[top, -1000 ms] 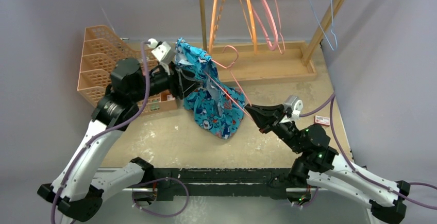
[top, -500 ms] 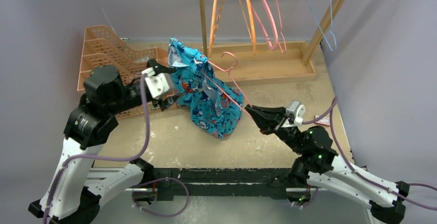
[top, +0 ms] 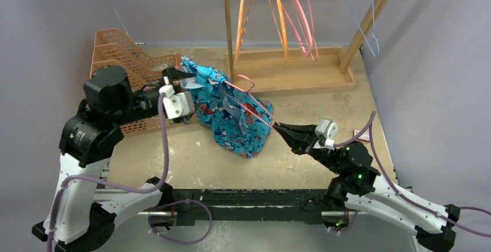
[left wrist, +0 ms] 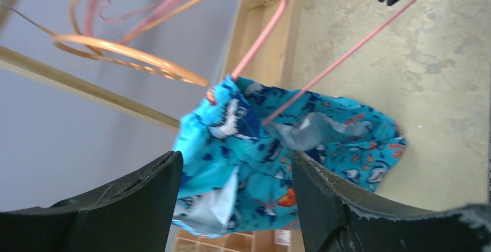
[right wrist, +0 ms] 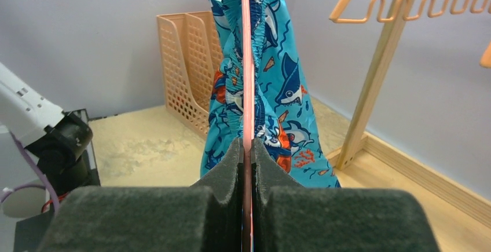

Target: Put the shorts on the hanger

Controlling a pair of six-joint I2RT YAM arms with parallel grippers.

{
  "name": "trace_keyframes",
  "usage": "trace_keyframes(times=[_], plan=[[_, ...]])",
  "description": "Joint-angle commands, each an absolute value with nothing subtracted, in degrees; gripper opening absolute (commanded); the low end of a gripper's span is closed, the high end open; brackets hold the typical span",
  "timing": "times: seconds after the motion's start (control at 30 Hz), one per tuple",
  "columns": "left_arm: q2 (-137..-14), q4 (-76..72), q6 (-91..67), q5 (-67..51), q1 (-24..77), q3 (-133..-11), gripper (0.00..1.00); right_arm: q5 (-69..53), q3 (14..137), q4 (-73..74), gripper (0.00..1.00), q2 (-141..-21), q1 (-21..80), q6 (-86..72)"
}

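the shorts (top: 231,116) hang limp on the hanger (right wrist: 245,61), just right of the orange rack (top: 113,46). the right gripper (right wrist: 246,146) clamps the hanger's thin wire. the left gripper (left wrist: 234,165) gapes wide around the waistband. light, floppy cloth, likely slippery on wire: grip the elastic waistband.

We record that the left hand (top: 186,90) has shifted slightly leftward, its open fingers still around the shorts' waistband. The shorts' top has sunk lower and leftward, and the hanger (top: 263,114) hook has dropped with it.
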State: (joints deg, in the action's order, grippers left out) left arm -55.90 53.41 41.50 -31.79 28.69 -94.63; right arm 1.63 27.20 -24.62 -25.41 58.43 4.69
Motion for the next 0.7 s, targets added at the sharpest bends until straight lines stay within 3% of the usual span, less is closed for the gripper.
trace_keyframes(times=[0.0,0.13,0.4,0.67], plan=[[-57.5,56.2,48.9,-30.4,28.9,-100.4,0.67,-3.2,27.7,-29.6,0.0,-23.3,58.4,6.4],[-62.4,65.0,54.2,-30.2,29.0,-105.1,0.64,-7.5,29.1,-27.9,0.0,-23.1,58.4,4.8],[-66.1,69.1,55.6,-33.5,29.0,-104.9,0.53,-9.5,28.4,-30.1,0.0,-23.6,58.4,5.7],[-68.1,72.4,55.7,-38.8,29.0,-105.0,0.32,-8.7,28.7,-32.3,0.0,-23.9,58.4,7.4]])
